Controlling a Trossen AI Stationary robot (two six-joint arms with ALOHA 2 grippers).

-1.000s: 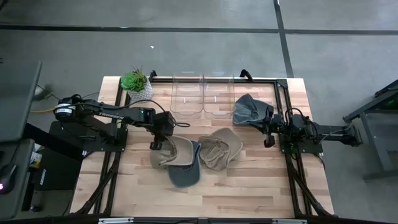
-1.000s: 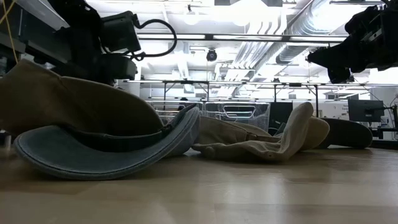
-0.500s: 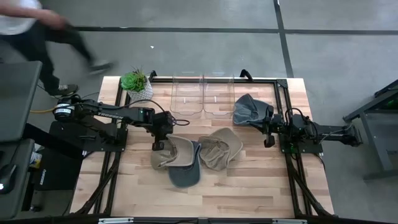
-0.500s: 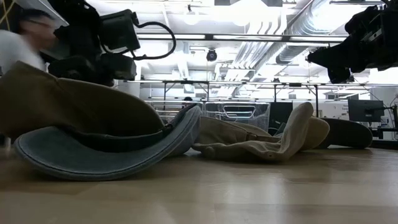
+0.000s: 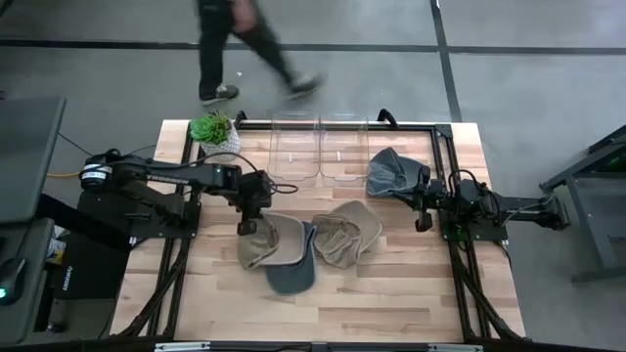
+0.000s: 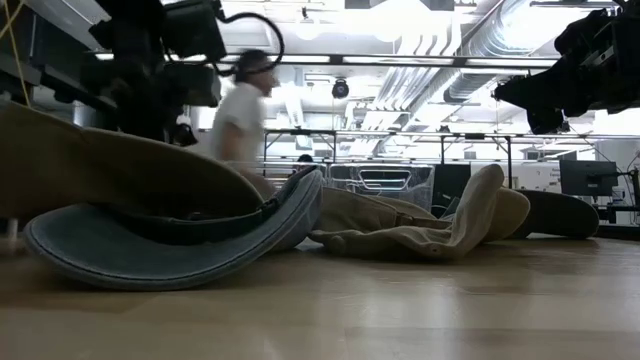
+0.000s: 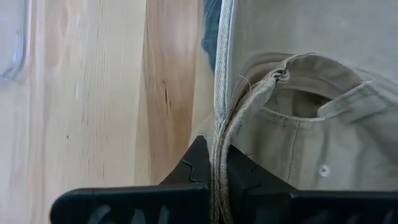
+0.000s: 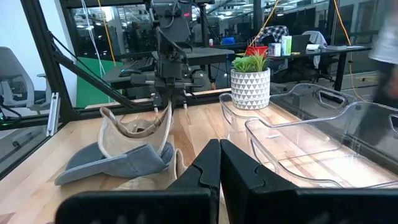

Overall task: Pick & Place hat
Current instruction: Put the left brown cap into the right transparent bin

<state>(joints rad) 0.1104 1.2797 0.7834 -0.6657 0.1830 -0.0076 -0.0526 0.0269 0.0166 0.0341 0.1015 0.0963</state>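
The wooden table [image 5: 391, 293] carries two clear bins [image 5: 318, 147] at its far edge, a potted plant [image 5: 215, 132], and several caps. The tan cap [image 5: 269, 240] lies left of centre, its brim resting on a grey-blue cap [image 5: 290, 276]; a second tan cap [image 5: 347, 235] lies just beside them, and a dark cap [image 5: 391, 171] lies near the right arm. The left gripper [image 7: 219, 180] is clamped on the tan cap's rear rim. Judged by its folds, the fabric is light and soft and will sag when lifted; the stitched rim is the firmest place to grip. The right gripper [image 8: 219, 163] is closed on nothing, waiting at the right edge.
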